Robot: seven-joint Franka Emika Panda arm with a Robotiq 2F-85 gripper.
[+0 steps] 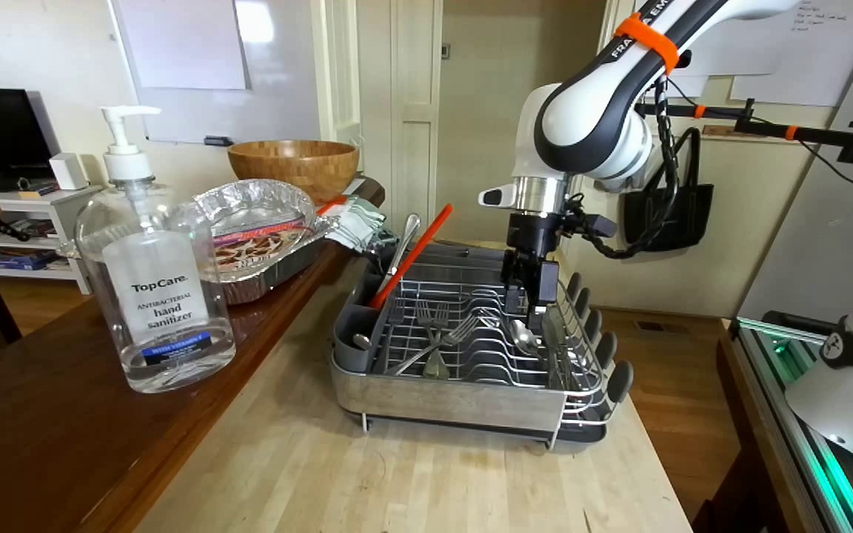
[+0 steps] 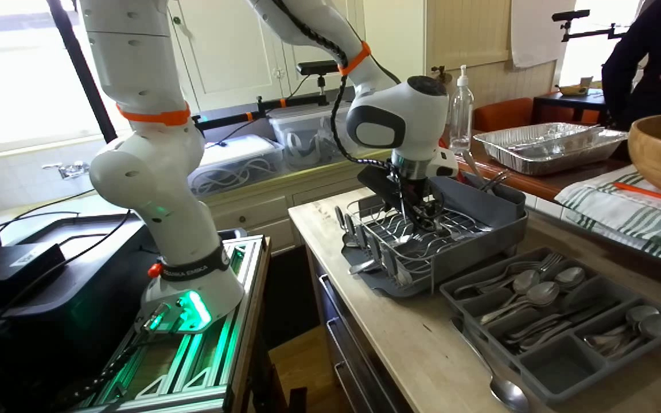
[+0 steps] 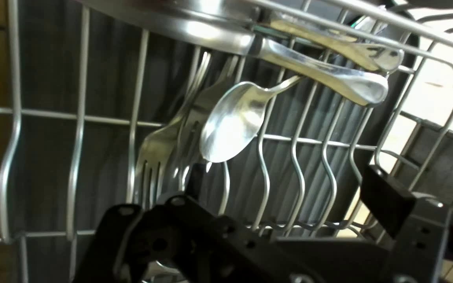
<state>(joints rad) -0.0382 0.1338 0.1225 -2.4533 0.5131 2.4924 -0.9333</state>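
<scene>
My gripper [image 3: 291, 192] stands open above the wire dish rack [image 1: 449, 400], with nothing between its fingers. In the wrist view a shiny spoon [image 3: 232, 124] has its bowl just beyond the left fingertip. Forks [image 3: 156, 151] lie beside that finger on the rack wires. Farther up that view are metal handles [image 3: 325, 74]; what they belong to is partly cut off. In an exterior view the gripper [image 1: 527, 302] points straight down at the rack's right half, near a spoon [image 1: 523, 337]. A fork [image 1: 449, 340] lies slantwise there. Whether a fingertip touches anything I cannot tell.
A red-handled utensil [image 1: 413, 255] leans in the rack's side caddy. Beside the rack stands a grey cutlery tray [image 2: 563, 367], with a loose spoon [image 2: 508, 393] near it. Sanitizer bottle [image 1: 167, 296], foil pan [image 1: 267, 277] and wooden bowl [image 1: 293, 166] line the raised ledge. A person [image 2: 649, 69] stands behind.
</scene>
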